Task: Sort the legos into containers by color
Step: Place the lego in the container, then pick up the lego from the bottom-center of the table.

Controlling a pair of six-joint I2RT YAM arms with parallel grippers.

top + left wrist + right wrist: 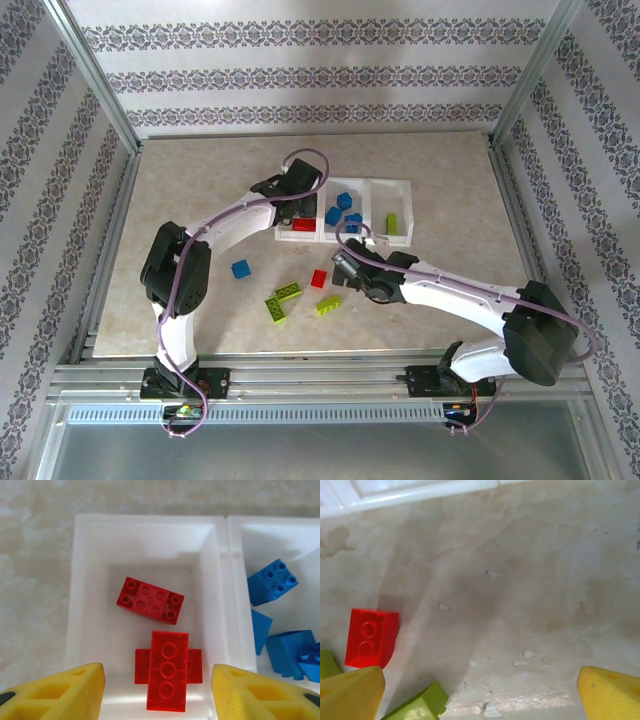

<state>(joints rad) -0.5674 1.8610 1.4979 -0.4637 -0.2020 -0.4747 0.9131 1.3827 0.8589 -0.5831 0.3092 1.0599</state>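
The containers are a white three-compartment tray point(390, 182) at mid-table. Its left compartment point(90, 580) holds red legos: one flat brick point(150, 600) and a crossed red pair point(168, 670). My left gripper point(295, 205) hovers over it, open, and its yellow fingertips point(75, 692) stand clear of the crossed pair on both sides. Blue legos point(272, 581) lie in the middle compartment and a green one point(391, 222) in the right. My right gripper point(345, 270) is open and empty low over the table, beside a loose red lego point(370, 638) and a green one point(420, 705).
Loose on the table in front of the tray lie a blue lego point(240, 268), a red one point(318, 278) and three green ones point(289, 291), point(275, 310), point(327, 304). Metal frame rails point(110, 100) and patterned walls bound the table.
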